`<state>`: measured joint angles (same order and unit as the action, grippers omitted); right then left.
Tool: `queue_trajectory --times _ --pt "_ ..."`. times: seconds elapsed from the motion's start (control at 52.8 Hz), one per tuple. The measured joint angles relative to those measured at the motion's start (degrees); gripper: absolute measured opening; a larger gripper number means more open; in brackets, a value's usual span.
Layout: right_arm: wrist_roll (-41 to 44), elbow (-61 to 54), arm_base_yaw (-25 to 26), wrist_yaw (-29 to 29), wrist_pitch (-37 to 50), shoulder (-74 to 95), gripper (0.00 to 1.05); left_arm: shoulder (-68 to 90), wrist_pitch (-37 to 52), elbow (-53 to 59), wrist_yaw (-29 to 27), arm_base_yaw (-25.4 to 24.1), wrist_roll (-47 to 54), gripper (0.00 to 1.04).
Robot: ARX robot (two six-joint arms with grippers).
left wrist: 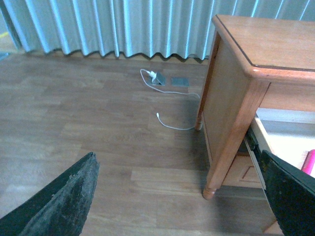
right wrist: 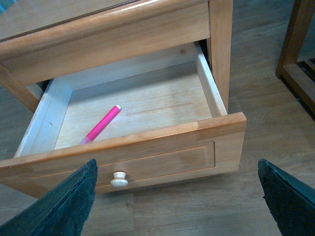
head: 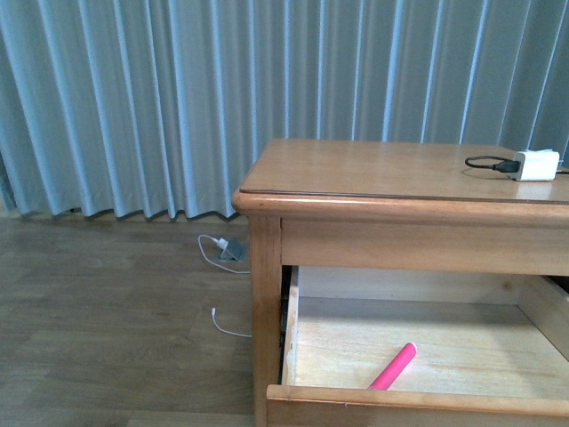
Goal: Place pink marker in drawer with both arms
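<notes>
The drawer [right wrist: 162, 160] is pulled out of the honey-coloured wooden dresser, and its light wood interior shows in the front view as drawer [head: 427, 405]. The pink marker [right wrist: 102, 124] lies loose and slanted on the drawer floor; in the front view the pink marker [head: 394, 366] rests near the drawer's front wall. A pale round knob [right wrist: 118, 180] sits on the front panel. My right gripper [right wrist: 177, 196] hangs open above the floor just in front of the drawer, holding nothing. My left gripper [left wrist: 179, 196] is open beside the dresser's left side, over the floor.
A white charger [head: 536, 165] with a black cable lies on the dresser top [head: 382, 169]. On the wooden floor a white cable and plug [left wrist: 157, 78] lie near grey-blue curtains [head: 178, 89]. A dresser leg [left wrist: 211, 189] stands close to my left gripper. Other wooden furniture [right wrist: 298, 54] stands to the dresser's side.
</notes>
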<state>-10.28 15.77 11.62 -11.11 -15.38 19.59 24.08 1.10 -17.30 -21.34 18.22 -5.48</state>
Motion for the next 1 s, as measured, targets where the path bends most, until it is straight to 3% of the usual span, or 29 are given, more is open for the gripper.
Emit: queue_trajectory --times 0.284,0.36,0.436,0.645,0.72,0.796,1.005 --pt "0.02 0.00 0.00 0.00 0.00 0.00 0.96 -2.60 -0.50 1.64 -0.13 -0.28 -2.89 0.97" --pt "0.00 0.00 0.00 0.00 0.00 0.00 0.96 -4.55 4.63 4.57 6.12 -2.75 1.09 0.83" --pt "0.00 0.00 0.00 0.00 0.00 0.00 0.96 -6.71 5.38 6.47 8.92 -5.11 2.99 0.69" --pt "0.02 0.00 0.00 0.00 0.00 0.00 0.96 -10.29 5.35 10.19 13.44 -9.94 4.50 0.31" --pt "0.00 0.00 0.00 0.00 0.00 0.00 0.96 -11.78 5.03 11.17 20.09 -15.04 4.85 0.17" --pt "0.02 0.00 0.00 -0.02 0.00 -0.02 0.96 -15.61 0.57 11.56 20.44 -17.75 4.92 0.04" --pt "0.00 0.00 0.00 -0.04 0.00 -0.02 0.96 -20.48 -1.51 13.27 21.33 -18.05 5.05 0.04"
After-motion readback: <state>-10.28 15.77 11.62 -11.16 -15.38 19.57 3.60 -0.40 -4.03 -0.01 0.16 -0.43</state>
